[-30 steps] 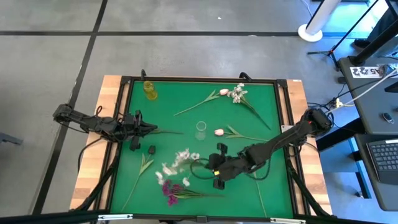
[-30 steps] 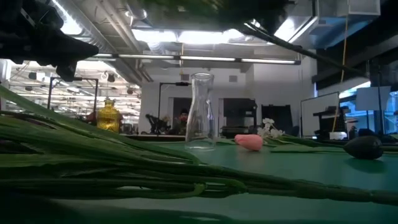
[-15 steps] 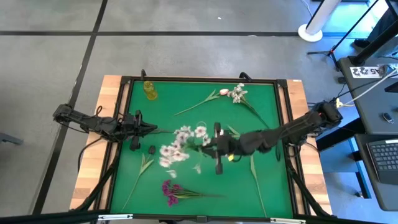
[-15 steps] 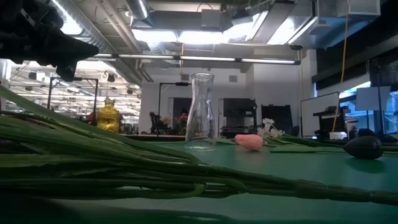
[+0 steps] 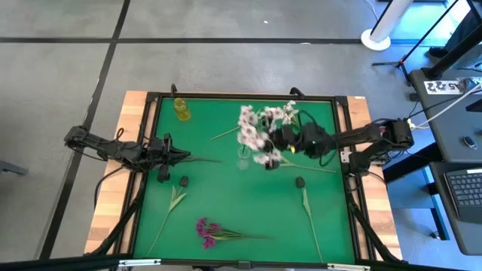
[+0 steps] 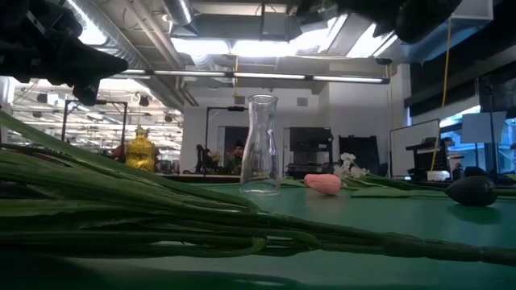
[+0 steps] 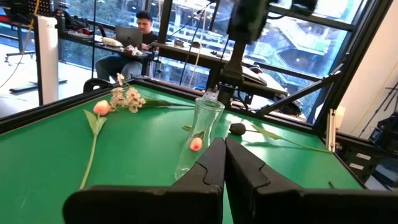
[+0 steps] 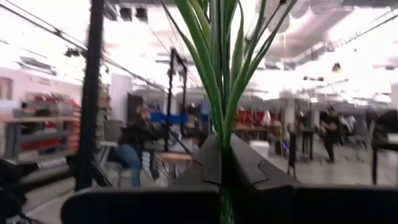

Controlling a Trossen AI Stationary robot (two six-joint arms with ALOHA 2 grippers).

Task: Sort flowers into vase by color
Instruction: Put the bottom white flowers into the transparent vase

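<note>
My right gripper (image 5: 280, 143) hovers over the table's far middle, shut on a white-blossomed flower spray (image 5: 252, 134) whose blossoms sit above the clear glass vase (image 5: 242, 158). That vase stands upright (image 6: 260, 145). A yellow vase (image 5: 181, 109) stands at the far left. My left gripper (image 5: 184, 158) waits shut at the left, pointing at the clear vase (image 7: 202, 134). Lying flat on the mat are a magenta-purple flower (image 5: 207, 229), a pink-bud flower (image 5: 260, 113), another white spray (image 5: 290, 113) and two leaf stems (image 5: 175, 199). My right gripper pinches the white spray's bundle of several green stems (image 8: 219, 134) between its two fingers (image 8: 249, 165). The stems and leaves fan out past the fingertips. The fingers come level from the table's right. The flower is lifted clear of the mat.
A pink bud (image 6: 325, 184) with its stem (image 5: 316, 167) lies just right of the clear vase. Two small dark objects (image 5: 300, 182) (image 5: 183, 181) sit on the green mat. A raised frame (image 5: 343, 135) borders the mat. Green stems (image 6: 161, 217) fill the low view's foreground.
My right gripper has risen from the near middle of the mat and swung toward the far edge, staying shut on the white spray. The spray has been lifted clear of the mat and carried from beside the purple flower to above the clear vase.
</note>
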